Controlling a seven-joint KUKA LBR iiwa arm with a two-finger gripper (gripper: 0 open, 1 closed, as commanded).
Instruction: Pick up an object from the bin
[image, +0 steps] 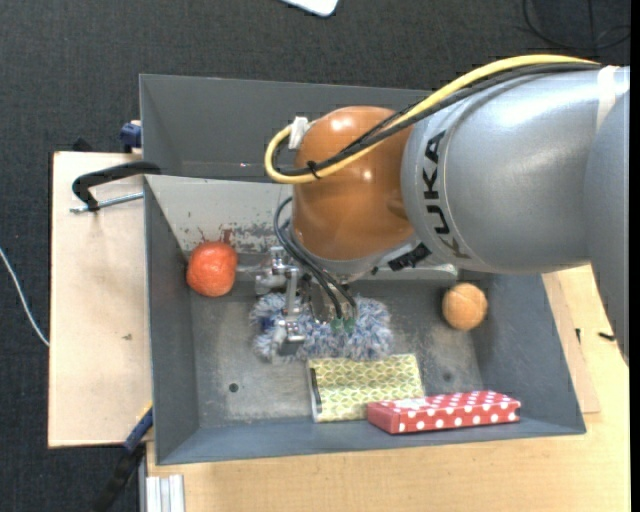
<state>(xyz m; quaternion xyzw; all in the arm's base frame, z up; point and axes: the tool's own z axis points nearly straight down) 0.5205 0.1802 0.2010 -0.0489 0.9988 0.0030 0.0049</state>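
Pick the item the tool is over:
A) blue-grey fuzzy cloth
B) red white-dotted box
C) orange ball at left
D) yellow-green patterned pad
A: the tool stands right over the blue-grey fuzzy cloth in the middle of the bin, clear of the orange ball to its left and the red dotted box by the front wall.

In the bin (165, 330), a tufted cloth (365, 325) lies near the middle, with the gripper (292, 325) down on its left part. One ball (211, 270) sits to the cloth's left, close to the back left corner. A second ball (465, 306) sits apart to the cloth's right. Just in front of the cloth lies a flat pad (365, 386). A box (445, 411) lies along the near wall, overlapping the pad's front right corner.
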